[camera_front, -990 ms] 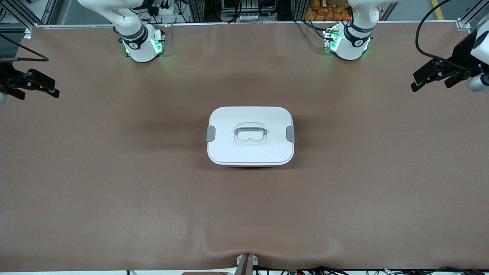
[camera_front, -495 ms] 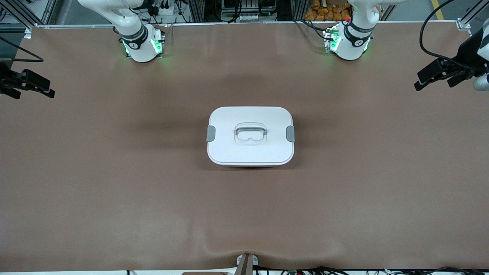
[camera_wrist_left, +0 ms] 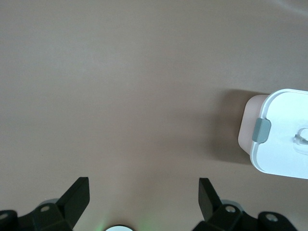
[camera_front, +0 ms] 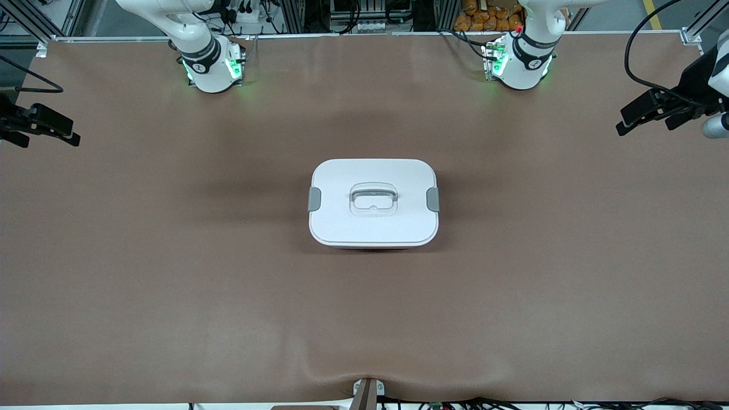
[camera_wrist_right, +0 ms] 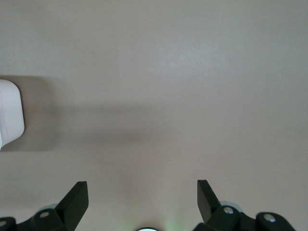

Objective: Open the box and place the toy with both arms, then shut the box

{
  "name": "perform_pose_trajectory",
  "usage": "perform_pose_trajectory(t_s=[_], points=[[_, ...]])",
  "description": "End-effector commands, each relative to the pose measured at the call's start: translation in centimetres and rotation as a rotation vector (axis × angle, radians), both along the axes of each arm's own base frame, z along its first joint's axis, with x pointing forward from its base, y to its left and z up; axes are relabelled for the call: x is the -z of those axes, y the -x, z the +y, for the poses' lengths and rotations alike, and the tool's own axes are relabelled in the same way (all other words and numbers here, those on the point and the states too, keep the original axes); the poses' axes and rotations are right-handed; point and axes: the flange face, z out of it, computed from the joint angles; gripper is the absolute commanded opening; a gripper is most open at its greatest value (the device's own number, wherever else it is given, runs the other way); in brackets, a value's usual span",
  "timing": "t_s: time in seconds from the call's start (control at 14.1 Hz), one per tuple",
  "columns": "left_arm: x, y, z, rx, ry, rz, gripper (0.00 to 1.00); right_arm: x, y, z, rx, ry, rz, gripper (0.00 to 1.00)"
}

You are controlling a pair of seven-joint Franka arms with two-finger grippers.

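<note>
- Box point(camera_front: 373, 202): white-lidded container, centre of the frame in the front view, resting on the brown table point(camera_front: 171, 285); lid on and shut. A strip of its pink tub wall shows in the left wrist view.
- Long axis: runs across the frame, from one arm's end of the table toward the other.
- Clips: one grey clip at each short end, the one toward the right arm's end point(camera_front: 314, 199) and the one toward the left arm's end point(camera_front: 433, 199); both lie flat against the lid. Recessed handle point(camera_front: 373, 197) at lid centre.
- Toy: not visible in any view.
- Left gripper point(camera_front: 646, 117): upper right edge of the frame, over the table's margin, fingers spread wide, holding nothing; well apart from the box.
- Right gripper point(camera_front: 48, 125): upper left edge of the frame, fingers spread wide, empty; likewise well apart.
- Governing relation: each gripper points down at the table, off to its own side of the box, so each clip appears to fall to its nearer arm. Neither arm is clearly nearer.
</note>
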Motion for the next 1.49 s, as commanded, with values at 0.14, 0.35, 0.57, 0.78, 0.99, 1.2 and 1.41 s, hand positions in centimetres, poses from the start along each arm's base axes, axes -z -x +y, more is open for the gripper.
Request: perform_pose_trajectory(t_s=[0.14, 0.35, 0.57, 0.78, 0.99, 1.2, 1.41], points=[[0.1, -0.3, -0.1, 0.047, -0.028, 0.009, 1.0, -0.5, 0.1, -0.3, 0.012, -0.009, 0.0, 1.0], [-0.1, -0.2, -0.6, 0.041, -0.029, 0.011, 1.0, -0.5, 0.1, -0.5, 0.015, -0.01, -0.005, 1.0], [-0.4, -0.5, -0.4, 0.047, -0.028, 0.004, 1.0, -0.5, 0.1, -0.4, 0.012, -0.01, -0.005, 1.0], [-0.5, -0.6, -0.2, 0.042, -0.029, 0.003, 1.0, -0.5, 0.0, -0.3, 0.012, -0.01, -0.003, 1.0], [-0.4, -0.6, -0.2, 0.041, -0.032, 0.004, 1.0, -0.2, -0.1, -0.3, 0.012, -0.011, -0.001, 1.0], [-0.1, -0.7, -0.2, 0.041, -0.032, 0.01, 1.0, -0.3, -0.1, -0.2, 0.01, -0.011, 0.0, 1.0], [0.3, -0.8, -0.4, 0.047, -0.052, 0.021, 1.0, -0.2, 0.0, -0.2, 0.009, -0.01, 0.006, 1.0]])
